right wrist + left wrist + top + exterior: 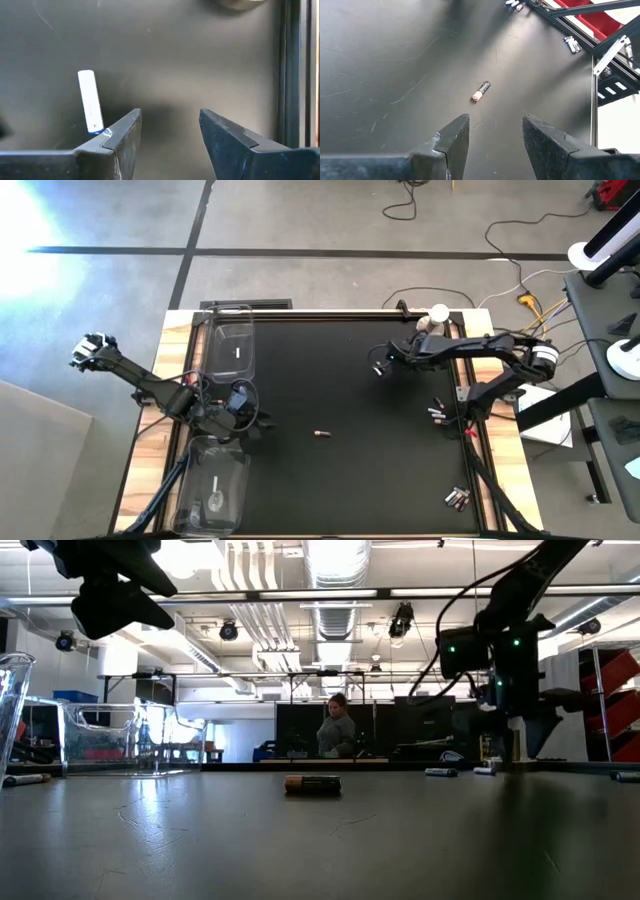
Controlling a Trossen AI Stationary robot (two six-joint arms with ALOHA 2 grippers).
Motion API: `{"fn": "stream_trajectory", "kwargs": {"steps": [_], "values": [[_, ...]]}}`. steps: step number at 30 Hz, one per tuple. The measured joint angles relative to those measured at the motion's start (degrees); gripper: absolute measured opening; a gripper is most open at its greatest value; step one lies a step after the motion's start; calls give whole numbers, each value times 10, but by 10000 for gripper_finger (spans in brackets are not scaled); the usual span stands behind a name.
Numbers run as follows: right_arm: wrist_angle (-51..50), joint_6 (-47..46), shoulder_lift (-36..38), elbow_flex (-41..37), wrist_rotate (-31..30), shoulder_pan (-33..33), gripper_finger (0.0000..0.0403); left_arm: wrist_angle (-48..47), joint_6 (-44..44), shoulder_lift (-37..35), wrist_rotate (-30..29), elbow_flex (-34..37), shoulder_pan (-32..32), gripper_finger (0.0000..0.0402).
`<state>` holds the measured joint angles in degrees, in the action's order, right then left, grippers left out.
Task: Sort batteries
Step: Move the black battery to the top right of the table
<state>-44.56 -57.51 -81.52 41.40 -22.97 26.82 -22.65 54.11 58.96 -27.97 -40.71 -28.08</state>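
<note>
A: Batteries scattered over the black mat (330, 380). One dark cell with a reddish end (321, 435) lies alone near the mat's middle; in the low view the same cell (312, 783) lies flat on its side.

B: Others?

A: Small cluster (438, 412) near the right edge, another cluster (457, 498) toward the right front corner. A white cell (90, 101) lies on the mat just beside the right arm's finger (122, 137); contact or not, cannot tell.

B: Right gripper?

A: Right gripper (379, 367) over the far right part of the mat, jaws spread, nothing between them.

B: Left?

A: Left gripper (240, 402) at the mat's left edge, between two clear bins. Jaws spread, nothing held; its wrist view looks toward the lone dark cell (481, 91), well apart from the fingers (454, 139).

B: Bins?

A: Far bin (231, 345) holds a pale cell. Near bin (214, 485) has something small inside; cannot tell what.
</note>
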Motion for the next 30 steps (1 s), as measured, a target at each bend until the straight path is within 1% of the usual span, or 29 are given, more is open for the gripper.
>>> {"fn": "stream_trajectory", "kwargs": {"steps": [6,17,21,23,25,28,30], "values": [[38,3,0,-6,10,1,195,0,5,0,0,0,-1,164],[35,22,4,7,11,1,196,0,5,0,1,0,-1,164],[29,31,16,29,9,-8,194,3,5,0,1,0,-1,164],[30,33,25,48,4,-24,194,7,5,0,1,0,-1,164],[31,46,32,71,-10,-54,196,8,4,0,1,0,-1,164],[50,93,37,110,-39,-123,198,8,3,0,1,0,-1,164],[95,146,37,127,-40,-173,198,8,1,0,1,0,-1,164]]}}
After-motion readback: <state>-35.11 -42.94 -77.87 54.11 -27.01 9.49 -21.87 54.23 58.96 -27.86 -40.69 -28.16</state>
